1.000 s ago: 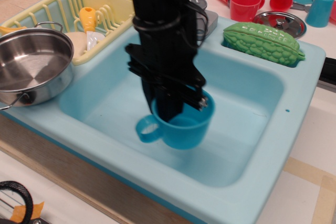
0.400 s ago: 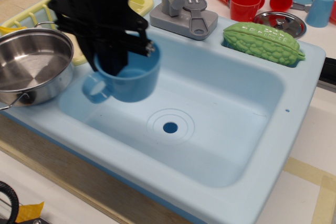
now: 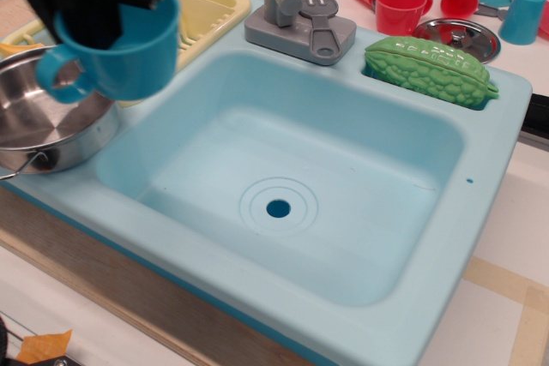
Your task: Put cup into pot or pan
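Note:
The blue cup (image 3: pixel 129 45) with a round loop handle hangs in the air at the upper left, held by my black gripper (image 3: pixel 90 6), which is shut on its rim. The cup is upright, its handle pointing left. It sits just above the right part of the shiny steel pot (image 3: pixel 43 126), which stands on the sink's left ledge with its thin wire handle toward the front. The cup hides part of the pot.
A light-blue sink basin (image 3: pixel 283 186) with a drain fills the middle. A yellow dish rack (image 3: pixel 206 10) is behind the pot. A grey faucet (image 3: pixel 296 15), a green bumpy vegetable (image 3: pixel 429 66), red cups (image 3: pixel 399 6), a steel dish (image 3: pixel 459 36) and a light-blue tumbler (image 3: pixel 521 15) stand at the back.
My gripper lifted the cup out of the sink basin and carried it up and to the left, until it is over the pot.

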{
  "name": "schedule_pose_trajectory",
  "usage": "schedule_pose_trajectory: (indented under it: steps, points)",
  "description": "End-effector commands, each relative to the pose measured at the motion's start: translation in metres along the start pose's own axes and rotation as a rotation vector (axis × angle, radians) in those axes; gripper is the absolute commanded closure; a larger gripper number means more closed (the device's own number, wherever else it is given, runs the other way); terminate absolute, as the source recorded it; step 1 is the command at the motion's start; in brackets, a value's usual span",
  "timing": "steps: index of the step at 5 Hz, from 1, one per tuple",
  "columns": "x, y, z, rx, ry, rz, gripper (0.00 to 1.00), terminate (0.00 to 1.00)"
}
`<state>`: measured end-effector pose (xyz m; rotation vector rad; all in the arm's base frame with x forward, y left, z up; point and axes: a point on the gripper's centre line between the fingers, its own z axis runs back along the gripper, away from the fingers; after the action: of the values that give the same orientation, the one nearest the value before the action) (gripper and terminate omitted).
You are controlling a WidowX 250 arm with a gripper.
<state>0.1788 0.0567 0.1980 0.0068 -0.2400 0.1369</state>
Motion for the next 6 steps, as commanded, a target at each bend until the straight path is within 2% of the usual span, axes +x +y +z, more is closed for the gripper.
schedule_pose_trajectory:
  steps: [1, 3, 5, 6]
  points:
    - [-0.001, 0.021, 0.009, 0.014, -0.072, 0.061, 1.0, 0.0]
    - [0.01, 0.051, -0.009, -0.027, -0.045, 0.104, 1.0, 0.0]
    - [0.007, 0.068, -0.022, -0.014, -0.019, 0.136, 1.0, 0.0]
    - [0.007, 0.068, -0.022, -0.014, -0.019, 0.136, 0.0, 0.0]
